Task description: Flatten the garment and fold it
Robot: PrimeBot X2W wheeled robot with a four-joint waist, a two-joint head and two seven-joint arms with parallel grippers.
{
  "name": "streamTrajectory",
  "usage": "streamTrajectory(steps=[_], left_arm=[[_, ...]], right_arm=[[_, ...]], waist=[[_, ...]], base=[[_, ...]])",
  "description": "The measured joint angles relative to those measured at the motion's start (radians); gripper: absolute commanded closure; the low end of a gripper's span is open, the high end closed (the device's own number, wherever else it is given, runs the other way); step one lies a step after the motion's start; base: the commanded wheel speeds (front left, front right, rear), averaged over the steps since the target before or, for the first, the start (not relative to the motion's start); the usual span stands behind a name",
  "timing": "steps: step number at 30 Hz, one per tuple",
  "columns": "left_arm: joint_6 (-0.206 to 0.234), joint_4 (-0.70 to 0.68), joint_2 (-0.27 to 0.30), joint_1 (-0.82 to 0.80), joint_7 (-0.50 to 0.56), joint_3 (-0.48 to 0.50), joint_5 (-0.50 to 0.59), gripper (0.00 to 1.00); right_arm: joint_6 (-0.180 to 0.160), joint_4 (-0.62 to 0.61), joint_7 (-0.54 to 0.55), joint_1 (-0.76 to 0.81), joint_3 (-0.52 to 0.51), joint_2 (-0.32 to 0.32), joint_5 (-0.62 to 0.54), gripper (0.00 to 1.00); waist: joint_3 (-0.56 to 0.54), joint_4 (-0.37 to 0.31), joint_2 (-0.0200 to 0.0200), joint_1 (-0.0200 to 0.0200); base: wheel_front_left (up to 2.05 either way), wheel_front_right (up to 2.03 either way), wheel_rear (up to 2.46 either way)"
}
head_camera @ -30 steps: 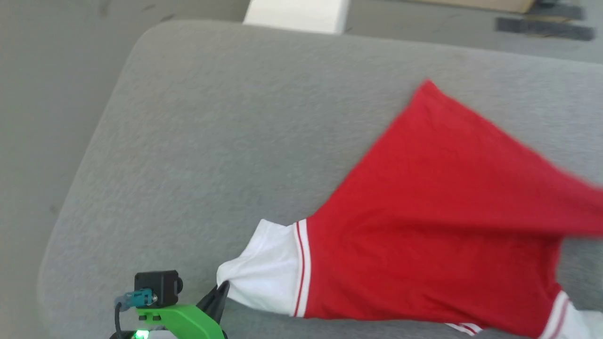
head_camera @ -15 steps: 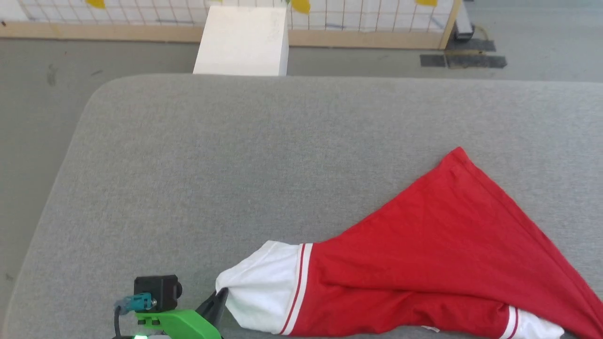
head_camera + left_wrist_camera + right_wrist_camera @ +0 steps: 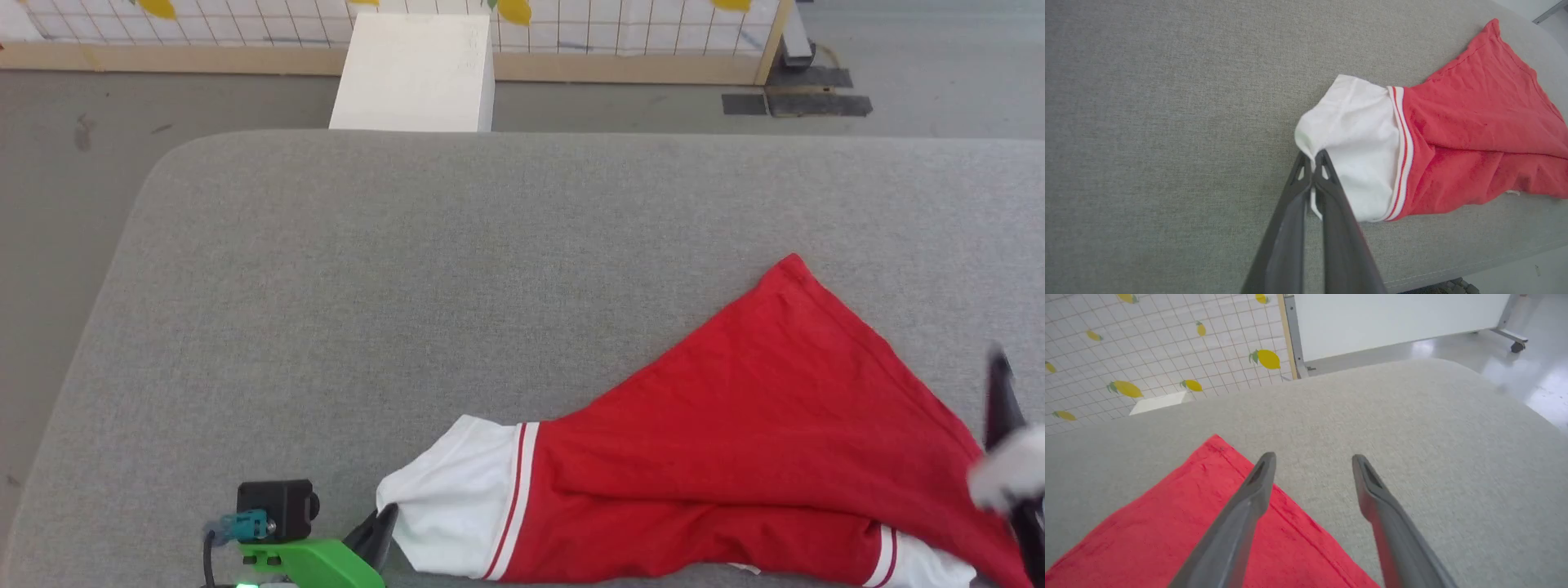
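The garment (image 3: 735, 441) lies bunched on the grey padded table (image 3: 408, 286), red body fanned out toward the far right, a white sleeve (image 3: 457, 490) pointing left. My left gripper (image 3: 382, 523) is shut on that sleeve's edge; in the left wrist view its gripper (image 3: 1312, 157) pinches the white sleeve (image 3: 1359, 143) beside the red body (image 3: 1478, 118). My right gripper (image 3: 1312, 459) stands open just above the garment's far hem (image 3: 1216, 490), holding nothing. One of its dark fingers (image 3: 998, 392) appears blurred at the head view's right edge.
A white box (image 3: 412, 73) stands on the floor past the table's far edge, before a lemon-patterned grid fence (image 3: 620, 33). A white wheeled panel (image 3: 1392, 318) stands behind the table. The table's left half is bare; its near edge (image 3: 1453, 269) runs close under the sleeve.
The head camera tilted up at first. The garment's raised right side dropped flat onto the table, and my right gripper opened and let it go. The left gripper kept its hold.
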Motion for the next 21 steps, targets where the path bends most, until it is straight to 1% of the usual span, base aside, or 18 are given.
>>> streamTrajectory(steps=[2, 4, 6, 8, 11, 14, 18, 21], left_arm=[[-0.001, 0.001, 0.000, -0.005, -0.002, 0.000, 0.000, 1.00], [-0.004, 0.004, 0.000, -0.017, -0.006, -0.001, 0.000, 1.00], [-0.009, 0.007, 0.000, -0.031, -0.009, -0.005, 0.000, 1.00], [-0.015, 0.013, 0.000, -0.045, -0.012, -0.009, 0.000, 1.00], [-0.019, 0.024, -0.002, -0.062, -0.018, -0.016, 0.000, 1.00], [-0.027, 0.033, -0.005, -0.076, -0.023, -0.025, 0.000, 1.00], [-0.035, 0.039, -0.011, -0.094, -0.031, -0.033, 0.000, 1.00], [-0.036, 0.045, -0.016, -0.103, -0.040, -0.039, 0.000, 1.00]], right_arm=[[0.000, 0.029, -0.083, -0.072, 0.081, -0.029, 0.014, 0.00], [0.000, 0.082, -0.128, -0.138, 0.146, -0.060, 0.024, 0.00], [0.000, 0.150, -0.146, -0.201, 0.209, -0.093, 0.030, 0.00], [0.000, 0.236, -0.137, -0.273, 0.271, -0.129, 0.032, 0.00], [0.000, 0.359, -0.070, -0.373, 0.339, -0.161, 0.027, 0.00], [0.000, 0.475, 0.047, -0.466, 0.379, -0.182, 0.013, 0.00], [0.000, 0.587, 0.202, -0.570, 0.394, -0.201, -0.026, 0.00], [0.000, 0.637, 0.292, -0.624, 0.393, -0.207, -0.058, 0.00]], waist=[[0.011, 0.002, 0.0000, 0.0000], [0.023, 0.004, 0.0000, 0.0000], [0.035, 0.009, 0.0000, 0.0000], [0.049, 0.018, 0.0000, 0.0000], [0.068, 0.036, 0.0000, 0.0000], [0.088, 0.056, 0.0000, 0.0000], [0.117, 0.087, 0.0000, 0.0000], [0.138, 0.108, 0.0000, 0.0000]], base=[[0.00, 0.00, 0.00], [0.00, 0.00, 0.00], [0.00, 0.00, 0.00], [0.00, 0.00, 0.00], [0.00, 0.00, 0.00], [0.00, 0.00, 0.00], [0.00, 0.00, 0.00], [0.00, 0.00, 0.00]])
